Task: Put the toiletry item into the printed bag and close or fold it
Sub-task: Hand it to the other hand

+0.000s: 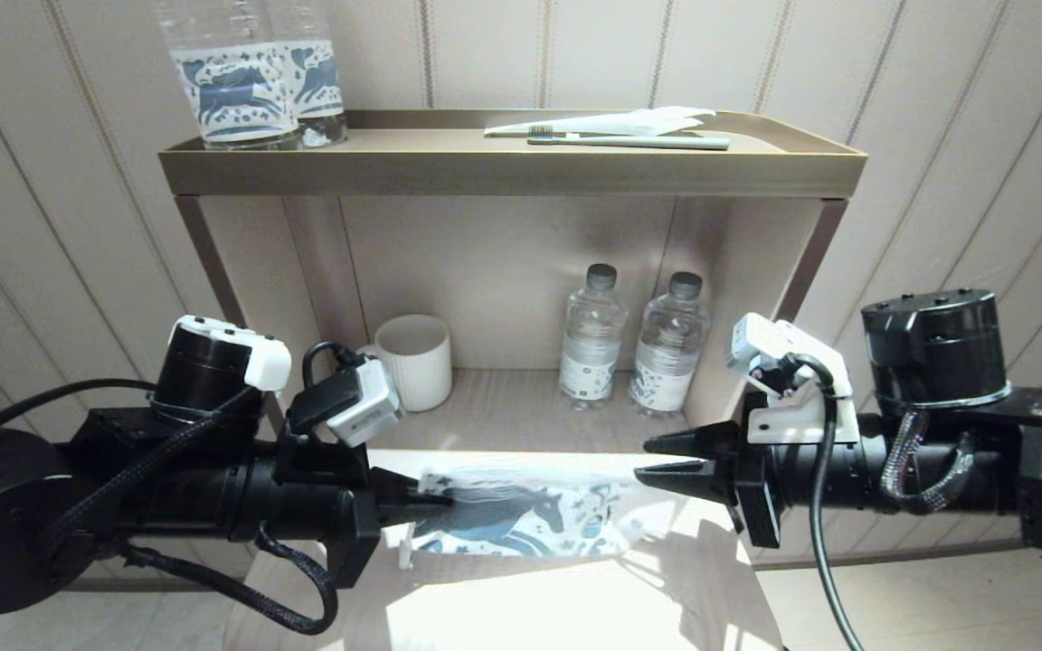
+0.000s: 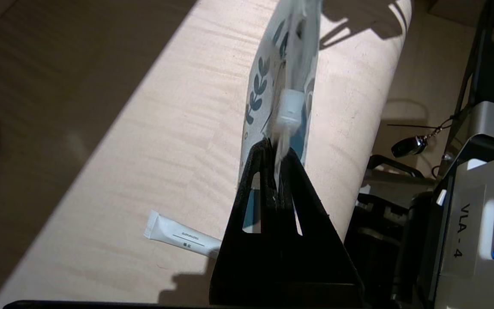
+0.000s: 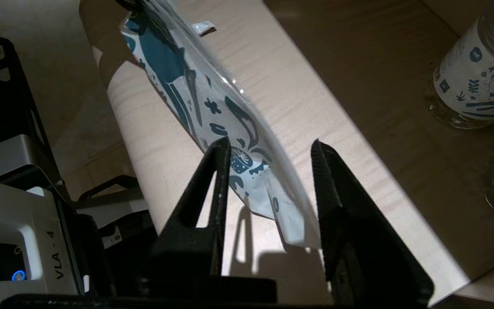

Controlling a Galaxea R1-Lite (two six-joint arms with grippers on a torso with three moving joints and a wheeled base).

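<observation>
- The left gripper (image 1: 426, 506) comes in from the lower left of the head view, its fingers clamped on the left end of the printed bag (image 1: 530, 520), just below the white slider (image 2: 290, 107), as the left wrist view shows.
- The bag hangs lifted above the sunlit bench (image 1: 557, 606) in the lower centre of the frame, blue horse print facing the camera, stretched sideways toward the right arm.
- A small white tube (image 2: 182, 237) lies flat on the bench beside the left gripper, in the lower left of the left wrist view, apart from the bag.
- The right gripper (image 1: 666, 461) reaches in from the right at mid height, its fingers spread apart on either side of the bag's right end; in the right wrist view the bag's corner (image 3: 272, 201) hangs between them, and no grip shows.
- Farther back, on the lower shelf (image 1: 521, 407) at the centre of the frame, a white ribbed cup (image 1: 412, 360) stands at the left and two capped water bottles (image 1: 634, 344) stand side by side at the right.
- Farthest, on the top tray (image 1: 512, 167) in the upper part of the frame, two clear bottles with blue horse labels (image 1: 254, 81) stand at the left.
- At the tray's right lies a grey-green toothbrush (image 1: 634, 140) against a white wrapper (image 1: 616, 122).
- The slim white toothbrush cannot be made out in any view; whether it is inside the bag cannot be told.
</observation>
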